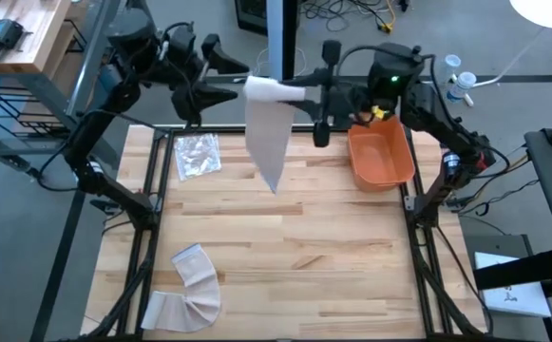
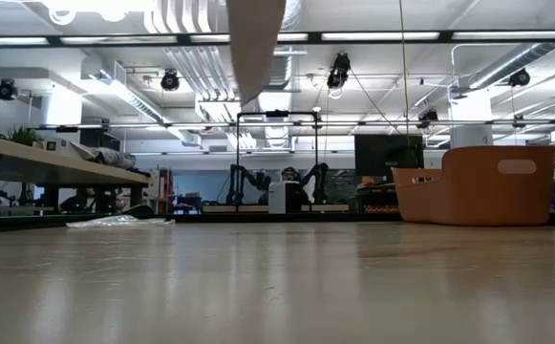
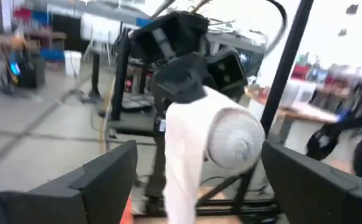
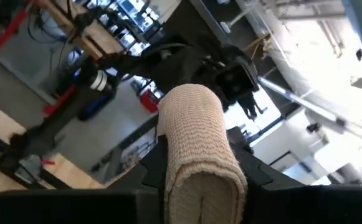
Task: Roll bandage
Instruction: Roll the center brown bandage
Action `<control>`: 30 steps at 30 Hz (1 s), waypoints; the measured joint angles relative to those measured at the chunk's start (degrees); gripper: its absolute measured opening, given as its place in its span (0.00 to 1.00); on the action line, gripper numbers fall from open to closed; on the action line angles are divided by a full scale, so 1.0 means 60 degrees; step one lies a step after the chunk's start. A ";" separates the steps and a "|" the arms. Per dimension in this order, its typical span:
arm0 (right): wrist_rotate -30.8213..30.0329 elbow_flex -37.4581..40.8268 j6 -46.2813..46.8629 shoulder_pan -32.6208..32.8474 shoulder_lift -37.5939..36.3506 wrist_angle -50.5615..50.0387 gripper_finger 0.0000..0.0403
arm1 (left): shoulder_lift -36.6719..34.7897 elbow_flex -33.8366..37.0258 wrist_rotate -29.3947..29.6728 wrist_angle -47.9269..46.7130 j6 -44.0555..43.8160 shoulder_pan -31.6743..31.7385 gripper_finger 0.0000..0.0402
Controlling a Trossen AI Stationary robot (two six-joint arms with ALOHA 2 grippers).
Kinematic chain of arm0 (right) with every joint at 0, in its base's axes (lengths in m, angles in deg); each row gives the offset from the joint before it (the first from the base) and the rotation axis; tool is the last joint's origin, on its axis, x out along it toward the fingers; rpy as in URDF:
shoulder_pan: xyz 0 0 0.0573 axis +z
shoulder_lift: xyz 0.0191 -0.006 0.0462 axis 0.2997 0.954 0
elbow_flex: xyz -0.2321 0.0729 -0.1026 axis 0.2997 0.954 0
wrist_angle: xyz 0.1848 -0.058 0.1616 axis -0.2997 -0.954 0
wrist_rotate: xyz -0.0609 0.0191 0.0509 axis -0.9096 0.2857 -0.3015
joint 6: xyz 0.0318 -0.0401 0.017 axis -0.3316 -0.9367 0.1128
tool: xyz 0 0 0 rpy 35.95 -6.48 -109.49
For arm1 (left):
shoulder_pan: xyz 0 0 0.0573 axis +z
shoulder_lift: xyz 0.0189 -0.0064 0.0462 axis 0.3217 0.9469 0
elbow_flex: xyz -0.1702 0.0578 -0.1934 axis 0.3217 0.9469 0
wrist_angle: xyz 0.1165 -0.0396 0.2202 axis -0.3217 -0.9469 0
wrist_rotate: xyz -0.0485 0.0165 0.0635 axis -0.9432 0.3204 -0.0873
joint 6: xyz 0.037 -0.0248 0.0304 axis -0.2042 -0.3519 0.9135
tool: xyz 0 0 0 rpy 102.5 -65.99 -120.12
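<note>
While the right claw [image 1: 306, 93] pinches its rolled end, the pale bandage [image 1: 268, 133] hangs unrolled; left claw [image 1: 220, 81] spread.

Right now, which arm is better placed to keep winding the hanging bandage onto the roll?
Probably the right. Its gripper already clamps the rolled bandage in its jaws, high above the table, with the loose tail hanging down. The left gripper faces the roll with open jaws and holds nothing.

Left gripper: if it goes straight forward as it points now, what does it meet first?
Probably the bandage roll held by the right gripper; the left gripper points at it with fingers open, though depth is unclear.
</note>
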 joint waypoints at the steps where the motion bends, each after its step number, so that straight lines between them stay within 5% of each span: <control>1: -0.0008 0.0000 -0.0197 0.0027 0.0039 -0.0004 0.23 | 0.0003 0.0000 -0.0146 -0.0009 -0.0383 0.0132 0.83; 5: -0.0153 0.0000 -0.0630 0.0133 0.0198 -0.0083 0.23 | 0.0003 0.0004 -0.1085 -0.0103 -0.1207 0.0375 0.82; 13: -0.1211 0.0000 -0.1863 0.0341 0.0474 0.0088 0.23 | -0.0048 0.0022 -0.1312 -0.0161 -0.2555 0.0373 0.80; 30: -0.1692 0.0015 -0.2627 0.0422 0.0850 0.0720 0.23 | -0.0012 0.0529 -0.1063 -0.0270 -0.1748 0.0203 0.81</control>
